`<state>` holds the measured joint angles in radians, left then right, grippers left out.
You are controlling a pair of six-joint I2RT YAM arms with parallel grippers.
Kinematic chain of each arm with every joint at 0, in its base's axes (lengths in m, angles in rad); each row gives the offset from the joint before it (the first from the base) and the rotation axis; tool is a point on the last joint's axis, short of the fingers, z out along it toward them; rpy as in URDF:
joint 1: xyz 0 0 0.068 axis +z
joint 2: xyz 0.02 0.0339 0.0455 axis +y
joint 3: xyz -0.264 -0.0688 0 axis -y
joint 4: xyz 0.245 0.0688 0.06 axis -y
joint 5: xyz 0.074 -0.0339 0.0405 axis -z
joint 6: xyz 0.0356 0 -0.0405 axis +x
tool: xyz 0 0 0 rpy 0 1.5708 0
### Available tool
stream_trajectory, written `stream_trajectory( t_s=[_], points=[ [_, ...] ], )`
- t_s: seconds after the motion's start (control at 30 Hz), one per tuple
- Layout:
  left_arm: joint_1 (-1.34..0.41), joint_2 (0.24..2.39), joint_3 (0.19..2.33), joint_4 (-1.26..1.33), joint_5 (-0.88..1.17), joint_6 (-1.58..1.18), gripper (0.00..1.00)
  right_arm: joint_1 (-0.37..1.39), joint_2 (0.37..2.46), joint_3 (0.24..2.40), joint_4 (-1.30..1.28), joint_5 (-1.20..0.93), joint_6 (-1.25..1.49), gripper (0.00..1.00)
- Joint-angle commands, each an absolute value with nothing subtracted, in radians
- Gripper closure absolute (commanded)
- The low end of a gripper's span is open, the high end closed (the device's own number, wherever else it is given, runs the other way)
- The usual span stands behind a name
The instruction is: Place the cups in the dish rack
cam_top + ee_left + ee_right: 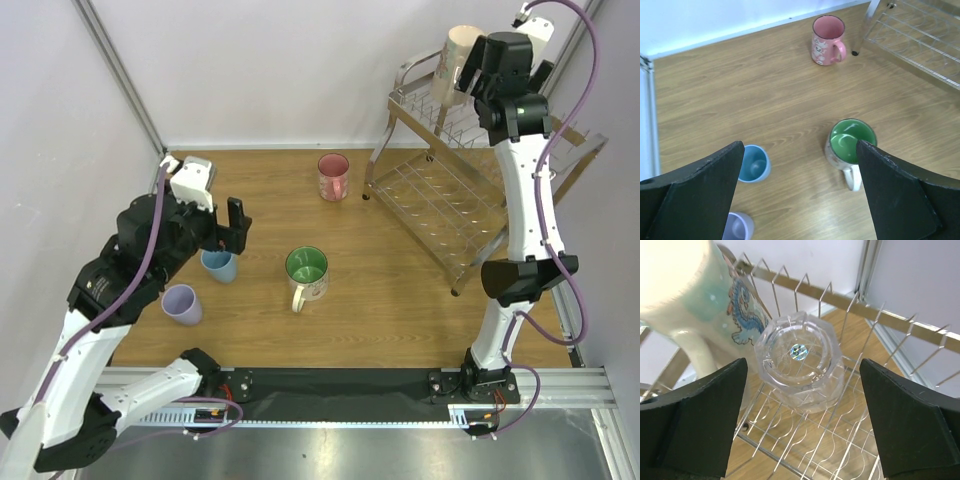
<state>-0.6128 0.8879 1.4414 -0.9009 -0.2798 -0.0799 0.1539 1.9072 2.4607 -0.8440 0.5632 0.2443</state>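
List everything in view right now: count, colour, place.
Pink mug: 1, pink, far side of table, near a rack leg.
Green-lined mug: 1, white outside, mid-table.
Blue tumbler: 1, light blue, left of table.
Lavender tumbler: 1, lavender, near left.
Beige mug: 1, beige, blue print, rack's top shelf.
Glass: 1, clear, top shelf beside beige mug.
Rack: 1, chrome wire, far right.
Table: 1, wood.
Left gripper: open, above the tumblers.
Right gripper: open, astride the glass, not touching.
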Motion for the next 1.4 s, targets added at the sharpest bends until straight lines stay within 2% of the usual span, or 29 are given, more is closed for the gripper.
stream_trajectory(
  t_s=[0.0, 0.23, 0.4, 0.5, 0.67, 0.77, 0.8, 1.0, 1.2, 1.23, 1.37],
  points=[
    [-0.604, 0.913, 1.499, -0.91, -0.238, -0.149, 0.0, 0.17, 1.853, 2.551, -0.864, 0.569, 0.207, 0.0],
    [-0.606, 0.937, 1.535, -0.891, -0.198, -0.339, 0.0, 0.302, 1.671, 2.43, -0.879, 0.522, 0.255, 0.0],
    [-0.604, 0.956, 1.488, -0.876, -0.129, -0.485, 0.01, 0.507, 1.573, 2.239, -0.839, 0.526, 0.262, 0.03],
    [-0.604, 0.96, 1.471, -0.908, -0.118, -0.558, 0.02, 0.615, 1.529, 2.175, -0.812, 0.496, 0.271, 0.1],
    [-0.604, 0.91, 1.457, -0.904, -0.092, -0.592, 0.02, 0.722, 1.493, 1.884, -0.685, 0.384, 0.333, 0.17],
    [-0.604, 0.873, 1.442, -0.914, -0.087, -0.615, 0.01, 0.741, 1.545, 1.796, -0.608, 0.347, 0.339, 0.3],
    [-0.604, 0.853, 1.445, -0.926, -0.097, -0.618, 0.01, 0.741, 1.575, 1.801, -0.601, 0.345, 0.344, 0.38],
    [-0.604, 0.792, 1.434, -0.988, -0.107, -0.612, 0.03, 0.733, 1.824, 1.926, -0.557, 0.354, 0.339, 0.41],
    [-0.604, 0.781, 1.443, -1.003, -0.144, -0.566, 0.02, 0.684, 2.133, 2.193, -0.667, 0.387, 0.376, 0.31],
    [-0.604, 0.782, 1.447, -1.006, -0.15, -0.542, 0.02, 0.68, 2.166, 2.268, -0.681, 0.385, 0.374, 0.31],
    [-0.604, 0.814, 1.476, -1.022, -0.187, -0.476, 0.01, 0.657, 2.264, 2.333, -0.709, 0.39, 0.379, 0.32]
  ],
)
